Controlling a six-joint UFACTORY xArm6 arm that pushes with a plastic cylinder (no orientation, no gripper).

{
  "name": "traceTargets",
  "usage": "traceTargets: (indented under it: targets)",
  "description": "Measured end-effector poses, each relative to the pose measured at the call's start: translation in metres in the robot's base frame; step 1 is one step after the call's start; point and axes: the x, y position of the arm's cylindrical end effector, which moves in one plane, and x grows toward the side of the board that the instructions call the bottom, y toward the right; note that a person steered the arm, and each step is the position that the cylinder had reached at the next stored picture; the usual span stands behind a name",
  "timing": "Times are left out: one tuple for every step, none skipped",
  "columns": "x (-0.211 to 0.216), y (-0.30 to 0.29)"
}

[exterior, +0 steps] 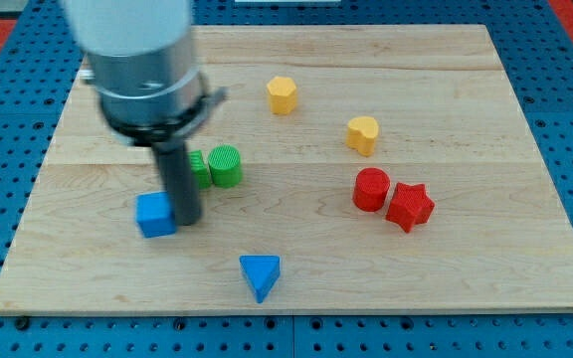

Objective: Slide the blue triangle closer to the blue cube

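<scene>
The blue triangle lies near the board's bottom edge, a little left of the middle. The blue cube sits up and to the left of it, about a hand's width away. My tip rests on the board right beside the blue cube's right side, seemingly touching it. The tip is up and to the left of the blue triangle, well apart from it. The arm's grey body hangs over the board's top left.
A green cylinder and another green block, partly hidden behind the rod, sit just above the tip. A yellow hexagon block and yellow heart lie toward the top middle. A red cylinder and red star touch at the right.
</scene>
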Motion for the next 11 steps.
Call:
traceTargets:
  targets:
    - [0.003, -0.039]
    - [0.003, -0.043]
    - [0.002, 0.062]
    - [0.012, 0.179]
    - [0.053, 0.202]
    - [0.067, 0.197]
    - [0.077, 0.179]
    - [0.077, 0.138]
    - [0.077, 0.065]
    - [0.077, -0.004]
    - [0.077, -0.045]
